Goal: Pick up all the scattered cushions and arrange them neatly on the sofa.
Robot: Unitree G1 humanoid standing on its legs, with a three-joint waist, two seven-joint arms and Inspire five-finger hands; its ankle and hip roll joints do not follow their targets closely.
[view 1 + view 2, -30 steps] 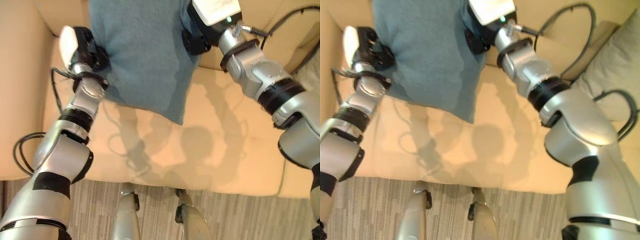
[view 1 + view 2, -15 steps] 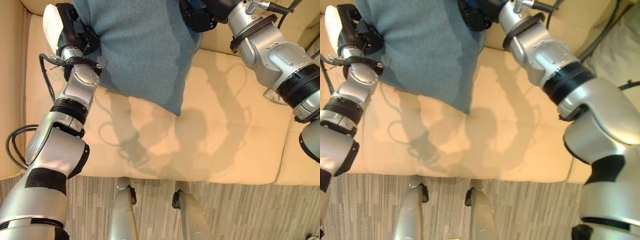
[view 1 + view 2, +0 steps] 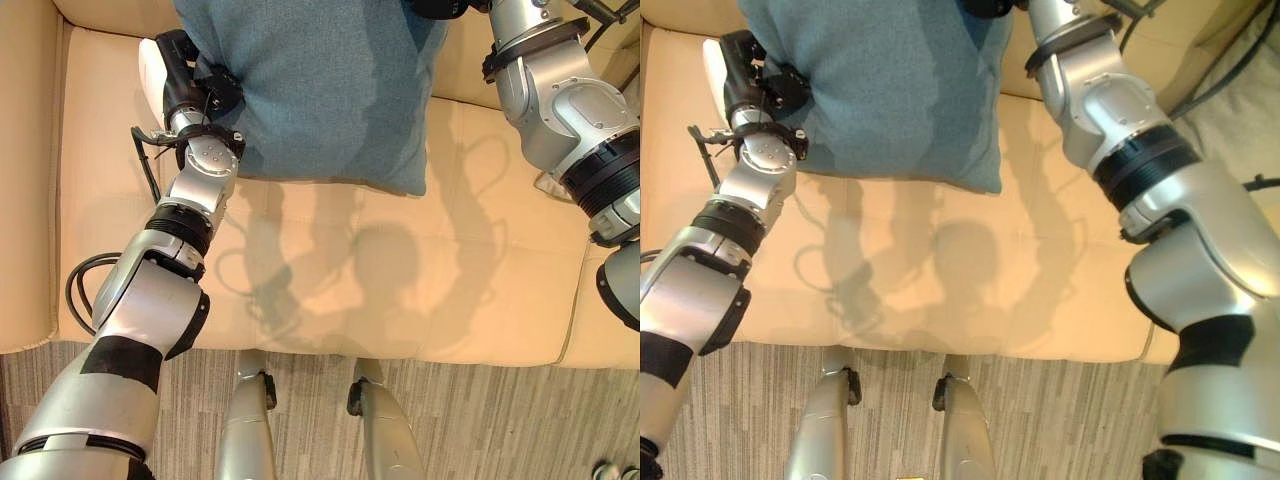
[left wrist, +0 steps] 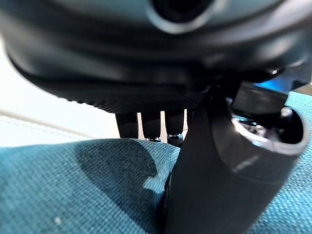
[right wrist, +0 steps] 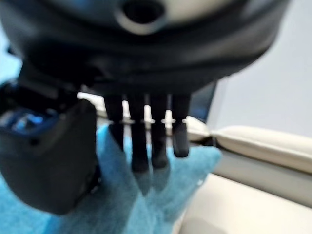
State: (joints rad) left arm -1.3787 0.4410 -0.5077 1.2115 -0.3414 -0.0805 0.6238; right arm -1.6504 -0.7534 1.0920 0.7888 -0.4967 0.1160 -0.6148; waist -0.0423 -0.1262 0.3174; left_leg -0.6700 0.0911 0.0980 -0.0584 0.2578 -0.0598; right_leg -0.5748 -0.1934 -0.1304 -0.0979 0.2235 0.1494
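Sofa (image 3: 330, 290), cream leather with a broad seat, carries the work. Over its back edge I hold a square teal fabric cushion (image 3: 320, 90) between both hands, lower corners resting on the seat. My left hand (image 3: 205, 95) pinches its left edge, thumb one side and fingers (image 4: 151, 124) behind. My right hand (image 5: 53, 165) pinches the upper right corner likewise. It looks soft, light and floppy, so I judge edge grips near the corners best.
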